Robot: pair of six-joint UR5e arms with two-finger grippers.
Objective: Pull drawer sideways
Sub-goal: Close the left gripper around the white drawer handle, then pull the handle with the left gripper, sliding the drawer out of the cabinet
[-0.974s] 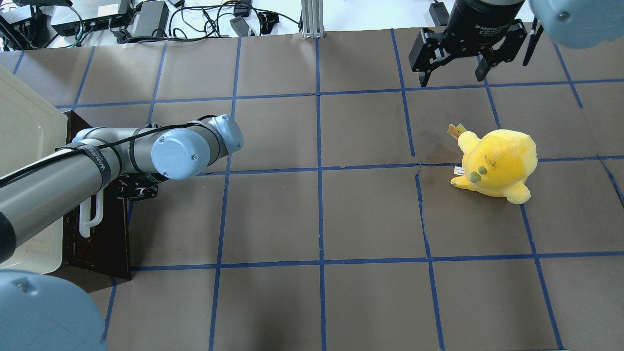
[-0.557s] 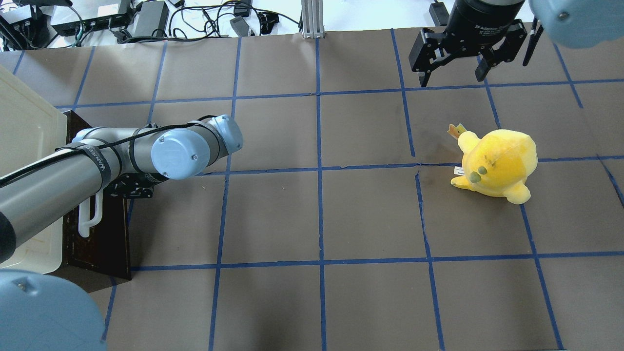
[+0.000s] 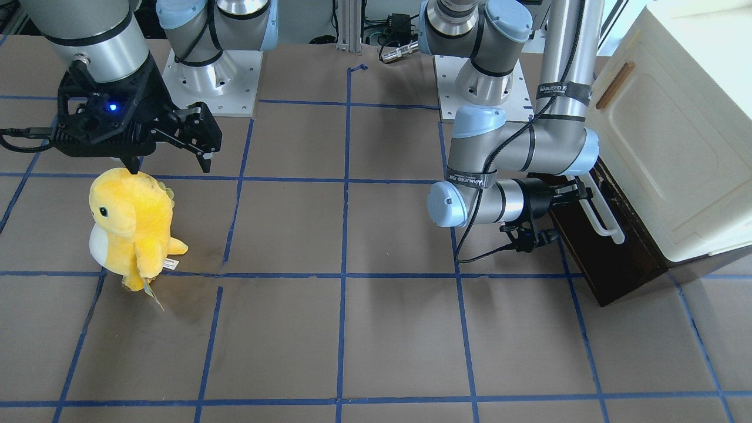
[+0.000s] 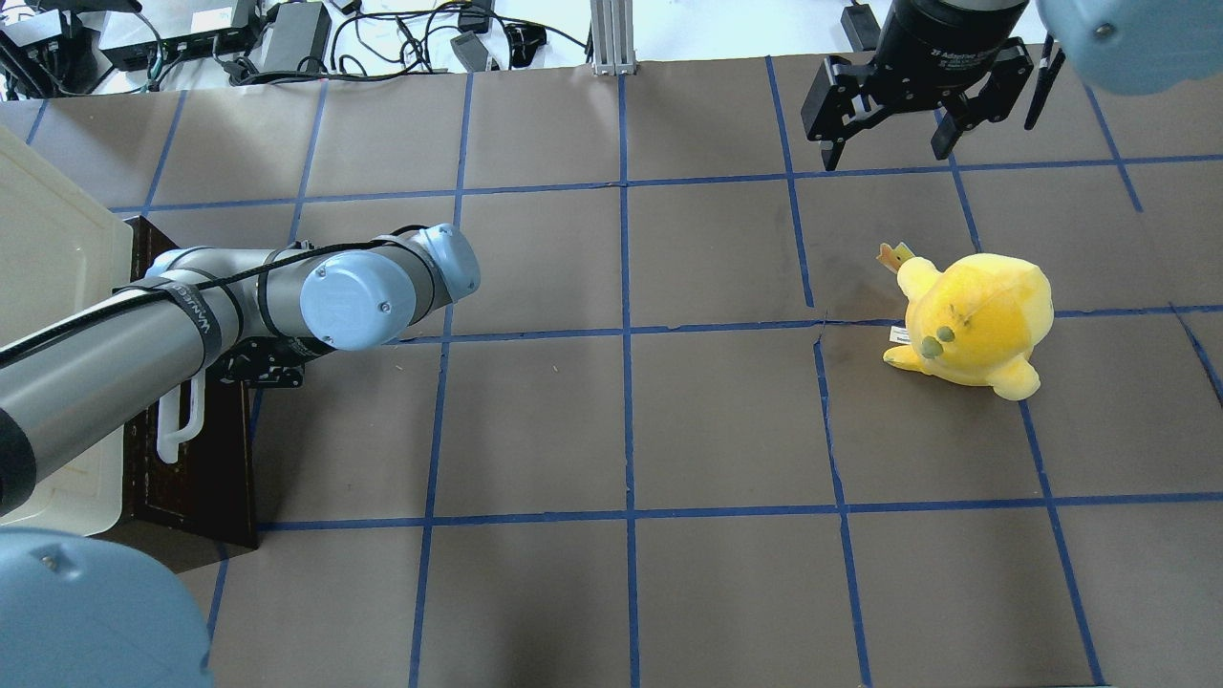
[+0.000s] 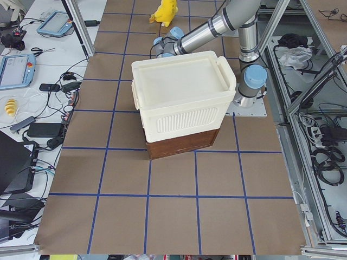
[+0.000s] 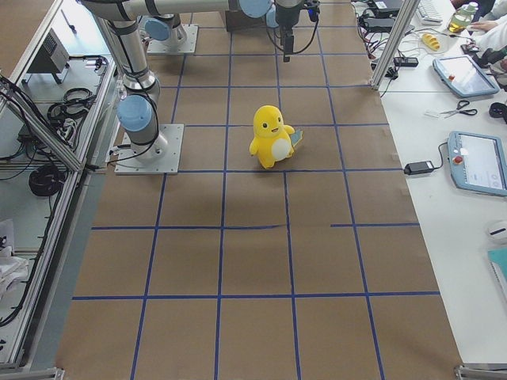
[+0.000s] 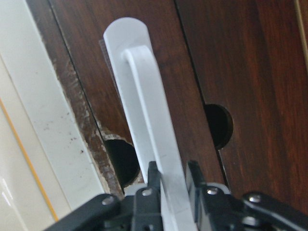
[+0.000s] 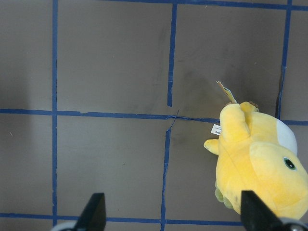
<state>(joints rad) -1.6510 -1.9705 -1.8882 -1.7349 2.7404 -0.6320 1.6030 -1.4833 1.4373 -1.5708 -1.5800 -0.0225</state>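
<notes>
The dark brown wooden drawer (image 3: 611,258) sits under a cream cabinet (image 3: 675,147) at the table's left end, and shows in the overhead view (image 4: 191,478). Its long white bar handle (image 3: 608,226) runs along the front. My left gripper (image 3: 578,191) is shut on the handle (image 7: 144,120); in the left wrist view the gripper (image 7: 172,180) has a black finger on each side of the bar. In the overhead view it is mostly hidden under the left forearm. My right gripper (image 4: 889,143) is open and empty, hovering above the table at the far right (image 8: 174,211).
A yellow plush toy (image 4: 975,320) stands on the brown paper near my right gripper, also in the right wrist view (image 8: 260,163). The cream cabinet (image 4: 48,287) has a small wooden handle (image 3: 614,85). Cables and power supplies lie beyond the table's far edge (image 4: 287,38).
My left arm's wrist and elbow have shifted very slightly while holding the handle. The drawer shows no clear movement. The right arm and the plush have not moved.
</notes>
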